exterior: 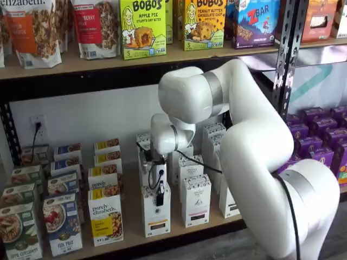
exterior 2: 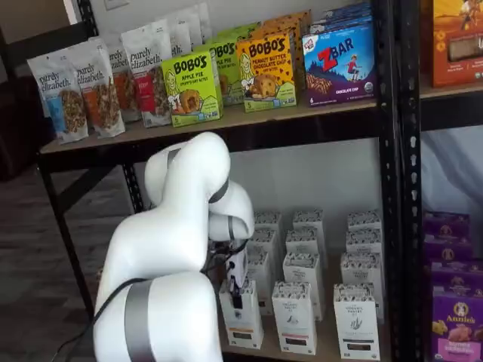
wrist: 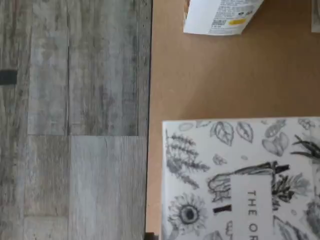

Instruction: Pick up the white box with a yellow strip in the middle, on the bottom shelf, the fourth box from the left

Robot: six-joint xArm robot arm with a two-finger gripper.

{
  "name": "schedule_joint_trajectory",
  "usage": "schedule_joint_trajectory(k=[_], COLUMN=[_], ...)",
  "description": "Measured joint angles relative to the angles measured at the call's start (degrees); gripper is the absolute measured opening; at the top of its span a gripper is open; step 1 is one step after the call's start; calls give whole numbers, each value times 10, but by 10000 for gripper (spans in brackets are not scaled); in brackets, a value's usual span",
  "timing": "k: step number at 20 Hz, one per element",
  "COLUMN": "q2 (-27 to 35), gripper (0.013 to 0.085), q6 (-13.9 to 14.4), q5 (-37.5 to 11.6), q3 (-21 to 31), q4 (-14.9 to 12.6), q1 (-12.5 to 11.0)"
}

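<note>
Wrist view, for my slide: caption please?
Looking down on a botanical-print white carton top on the tan shelf board, grey plank floor beyond the edge.

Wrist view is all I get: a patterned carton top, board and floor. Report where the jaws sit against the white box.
Observer: In both shelf views the jaws are at the top of the white box, with one black finger lying over its front face.
Operator: Confirm the grip is closed.
Observer: I cannot tell. Only that one finger shows, and no gap can be judged.
Operator: Say whether the box is off the board.
Observer: It appears to stand on the bottom shelf, in the front row beside a dark-strip carton.
</note>
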Motion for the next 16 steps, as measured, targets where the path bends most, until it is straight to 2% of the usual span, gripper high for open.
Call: schedule_joint_trajectory(k=[2,3,6,8,16], q2=[0,-1,-3,-6,-30], gripper=[690,650,610,530,530], q6=[-2,-2,-1,-1,4], q5=[4,5,5,4,-6], q3=[-1,-1,2,7,43], q4=[2,3,2,3,-1], q1=[0,0,1,1,4])
